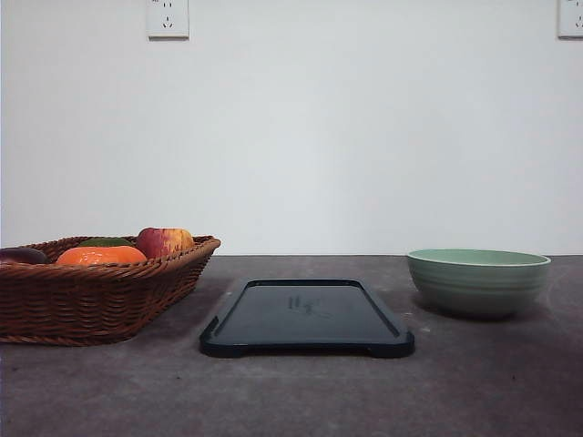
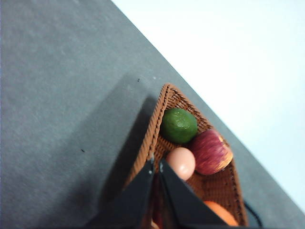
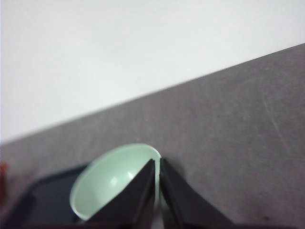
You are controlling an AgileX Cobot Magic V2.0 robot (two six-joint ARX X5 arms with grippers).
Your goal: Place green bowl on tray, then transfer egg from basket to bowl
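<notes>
The tray (image 1: 307, 317) lies nearest the lens in the front view, low in the centre of the frame on the grey table (image 1: 474, 382), its dark top bare apart from a faint mark too small to read. Larger than it, the basket (image 1: 96, 296) fills the lower left and is cut off by the left edge, so its full width stays hidden. The green bowl (image 1: 477, 281) stands at the lower right, close beside the tray, on the tabletop. Above the wicker rim peek an apple (image 1: 164, 241), a flat orange fruit (image 1: 100, 256), a sliver of something green (image 1: 105, 242) and a dark shape (image 1: 20, 256) cropped at the edge. In the left wrist view the egg (image 2: 181, 162) rests inside the basket touching the apple, near a lime (image 2: 178, 125), partly hidden by the left gripper (image 2: 157, 164), whose black fingertips sit nearly together with just a slit between and nothing in them. In the right wrist view, which is blurred, the right gripper (image 3: 157, 163) is likewise almost closed and empty, covering part of the bowl's rim.
</notes>
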